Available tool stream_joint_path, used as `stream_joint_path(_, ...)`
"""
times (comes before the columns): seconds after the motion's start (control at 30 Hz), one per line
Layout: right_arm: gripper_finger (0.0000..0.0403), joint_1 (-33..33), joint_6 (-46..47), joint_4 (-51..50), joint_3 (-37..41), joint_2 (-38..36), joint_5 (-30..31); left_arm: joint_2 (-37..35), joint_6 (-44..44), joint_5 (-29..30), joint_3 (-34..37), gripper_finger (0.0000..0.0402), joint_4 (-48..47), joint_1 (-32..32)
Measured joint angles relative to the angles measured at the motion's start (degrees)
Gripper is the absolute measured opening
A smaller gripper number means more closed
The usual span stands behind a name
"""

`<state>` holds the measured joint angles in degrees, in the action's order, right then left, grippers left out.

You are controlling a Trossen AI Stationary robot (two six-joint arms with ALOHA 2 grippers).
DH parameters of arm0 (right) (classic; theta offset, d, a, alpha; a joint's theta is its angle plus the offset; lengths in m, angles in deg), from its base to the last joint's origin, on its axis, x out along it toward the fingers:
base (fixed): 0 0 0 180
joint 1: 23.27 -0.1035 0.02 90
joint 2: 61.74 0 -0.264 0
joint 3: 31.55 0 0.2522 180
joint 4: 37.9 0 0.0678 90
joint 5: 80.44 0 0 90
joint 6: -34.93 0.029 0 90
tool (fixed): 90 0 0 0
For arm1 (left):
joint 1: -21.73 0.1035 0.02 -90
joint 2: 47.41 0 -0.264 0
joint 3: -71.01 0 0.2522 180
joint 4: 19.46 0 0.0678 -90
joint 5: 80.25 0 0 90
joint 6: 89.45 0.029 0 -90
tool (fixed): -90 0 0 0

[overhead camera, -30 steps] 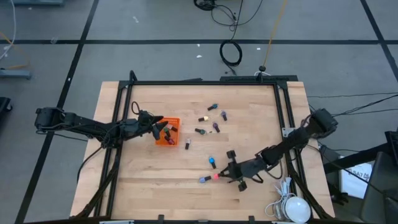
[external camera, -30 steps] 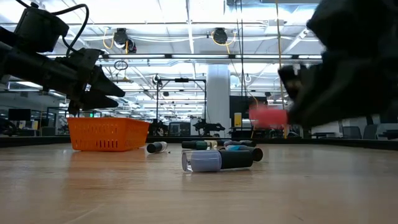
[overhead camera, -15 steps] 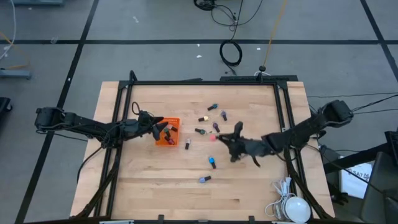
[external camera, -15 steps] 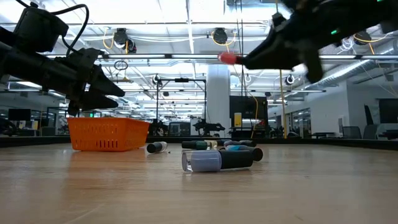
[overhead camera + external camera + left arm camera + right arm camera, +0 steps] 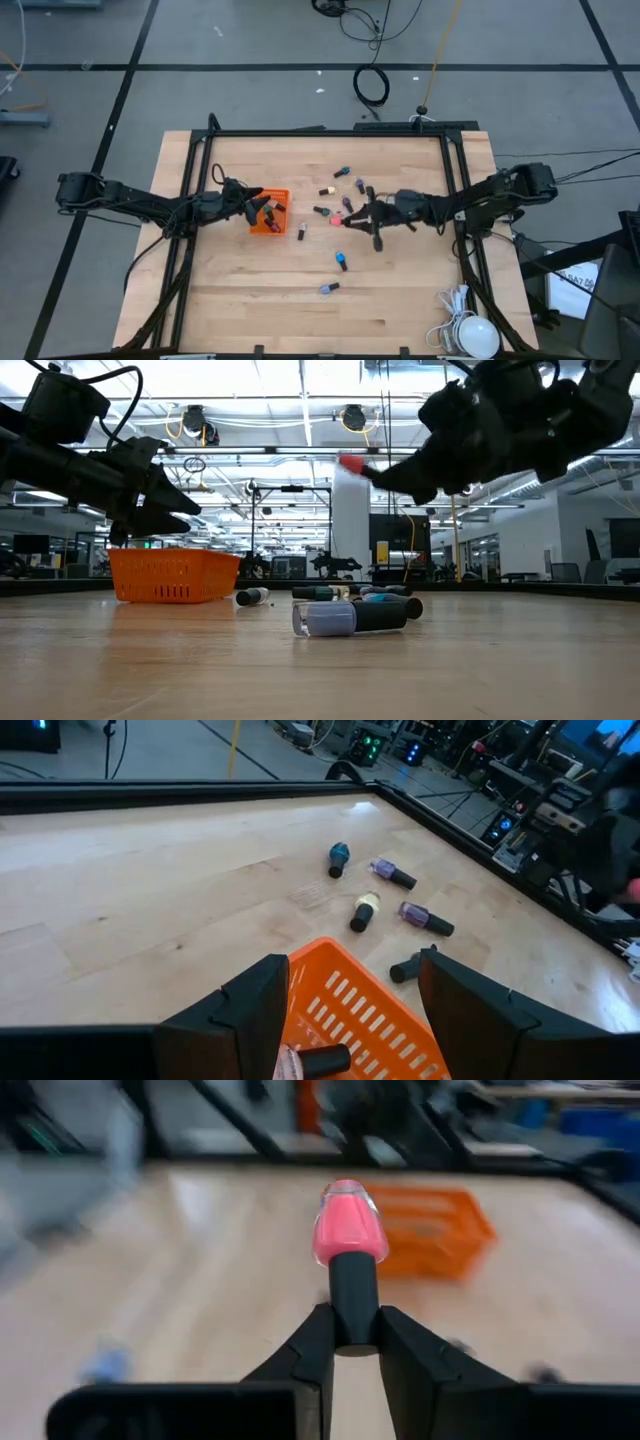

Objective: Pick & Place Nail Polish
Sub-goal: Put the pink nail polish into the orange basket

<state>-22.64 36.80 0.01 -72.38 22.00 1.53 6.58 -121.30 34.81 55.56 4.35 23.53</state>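
My right gripper is shut on a pink nail polish bottle and holds it in the air over the table's middle, right of the orange mesh basket. The bottle also shows in the low view. My left gripper hovers open over the basket, its fingers on either side of the basket's rim. A bottle lies in the basket. Several more bottles lie on their sides on the wood: teal, yellow, purple, blue and lavender. My right gripper pinches the pink bottle's dark cap between its two fingers. The fingers come about level from the table's right and lie along the bottle. The pink glass body sticks out ahead of the fingertips toward the basket. The bottle is lifted clear of the table.
A black frame rail runs around the tabletop. A white rounded object with cables lies at the near right corner. Bare wood lies along the near edge and at the far left.
My right gripper has carried the pink bottle up from near the table's near edge, toward the far edge and the basket. It rose quickly at first, then slowed. Its fingers stay shut on the cap. My left arm has kept still.
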Motion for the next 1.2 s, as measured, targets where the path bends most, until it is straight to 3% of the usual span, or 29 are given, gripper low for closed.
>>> stream_joint_path(0.13, 0.0047, 2.18, 11.59, 14.72, 3.56, -0.12, -10.08, -0.01, 0.0, 0.0, 0.0, 0.0219, -0.01, 0.0)
stream_joint_path(0.4, 0.0047, 0.53, 25.37, 38.06, 7.09, -0.16, -20.77, 0.01, -1.7, -0.02, 0.0, 0.0219, -0.01, 0.0)
stream_joint_path(0.73, 0.0047, -6.48, 24.45, 38.11, 4.62, -2.56, -22.37, 0.01, -2.9, -0.07, 0.02, 0.022, -0.14, -0.02)
stream_joint_path(0.97, 0.0047, -11.87, 23.71, 38.08, 0.06, -2.81, -28.15, 0.01, -3.19, -0.24, 0.02, 0.022, -0.54, -0.02)
stream_joint_path(1.2, 0.0047, -13.44, 21.44, 37.94, -0.68, -2.84, -28.31, -0.01, -2.63, -0.59, 0.02, 0.022, -0.72, -0.02)
